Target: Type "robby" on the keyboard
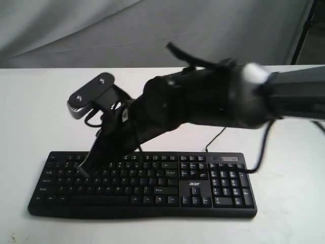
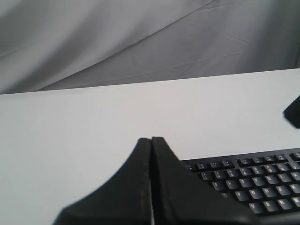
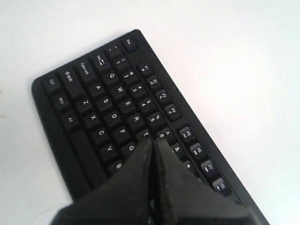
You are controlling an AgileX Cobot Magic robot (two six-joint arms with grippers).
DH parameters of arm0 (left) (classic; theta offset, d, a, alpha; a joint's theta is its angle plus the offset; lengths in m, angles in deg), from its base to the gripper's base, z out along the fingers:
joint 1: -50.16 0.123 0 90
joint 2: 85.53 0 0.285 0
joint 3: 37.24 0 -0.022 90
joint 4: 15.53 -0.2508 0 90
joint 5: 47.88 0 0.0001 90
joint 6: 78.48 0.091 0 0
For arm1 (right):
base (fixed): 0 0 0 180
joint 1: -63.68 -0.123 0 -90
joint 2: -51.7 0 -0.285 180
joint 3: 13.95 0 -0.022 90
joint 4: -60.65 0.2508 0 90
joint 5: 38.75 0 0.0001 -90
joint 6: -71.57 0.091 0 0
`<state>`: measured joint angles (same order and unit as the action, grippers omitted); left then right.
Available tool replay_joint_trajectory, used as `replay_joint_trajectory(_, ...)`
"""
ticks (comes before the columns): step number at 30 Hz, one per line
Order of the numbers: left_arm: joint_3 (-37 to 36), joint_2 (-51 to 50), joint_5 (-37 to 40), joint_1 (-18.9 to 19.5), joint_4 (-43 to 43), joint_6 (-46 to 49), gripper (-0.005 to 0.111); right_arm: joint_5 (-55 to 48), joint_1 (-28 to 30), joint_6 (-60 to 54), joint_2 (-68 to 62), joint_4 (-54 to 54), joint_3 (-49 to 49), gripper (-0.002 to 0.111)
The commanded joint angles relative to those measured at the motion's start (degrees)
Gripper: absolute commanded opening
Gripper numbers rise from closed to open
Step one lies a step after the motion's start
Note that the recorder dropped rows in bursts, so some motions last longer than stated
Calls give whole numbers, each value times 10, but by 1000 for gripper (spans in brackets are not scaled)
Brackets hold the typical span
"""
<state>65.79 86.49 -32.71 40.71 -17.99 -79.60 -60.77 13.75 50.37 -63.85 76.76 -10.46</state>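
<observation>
The black keyboard (image 1: 152, 188) with its white acer logo lies across the front of the white table. My right arm reaches over from the right, and the right gripper (image 1: 84, 169) points down at the keyboard's left half. In the right wrist view the right gripper (image 3: 153, 141) is shut and empty, its tips next to the T key (image 3: 145, 135) on the keyboard (image 3: 93, 108). How high it hangs over the keys cannot be told. The left gripper (image 2: 151, 139) is shut and empty over bare table, beside the keyboard's (image 2: 253, 180) end; the exterior view does not show it.
A thin black cable (image 1: 215, 138) runs from the keyboard's back edge toward the arm. The white table (image 1: 40, 117) ends at a grey cloth backdrop (image 1: 76, 30). A dark piece of the other arm (image 2: 293, 112) shows at the left wrist view's edge.
</observation>
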Motion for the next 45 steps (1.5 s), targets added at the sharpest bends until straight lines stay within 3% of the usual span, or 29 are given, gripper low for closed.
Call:
replay_joint_trajectory(1, -2, 2, -4, -4, -3, -2, 0, -2, 3, 65, 145, -47, 106, 0)
replay_joint_trajectory(10, -2, 2, -4, -4, -3, -2, 0, 48, 8, 200, 409, -71, 337, 0)
replay_joint_trajectory(23, -2, 2, -4, -4, -3, -2, 0, 52, 31, 205, 546, -99, 408, 0)
replay_joint_trajectory(26, -2, 2, -4, -4, -3, -2, 0, 53, 76, 217, 599, -123, 445, 0)
replay_joint_trajectory(39, -2, 2, -4, -4, -3, -2, 0, 111, 387, 217, 914, -135, 616, 0)
replay_joint_trajectory(45, -2, 2, -4, -4, -3, -2, 0, 111, 452, 217, 1006, -136, 696, 0)
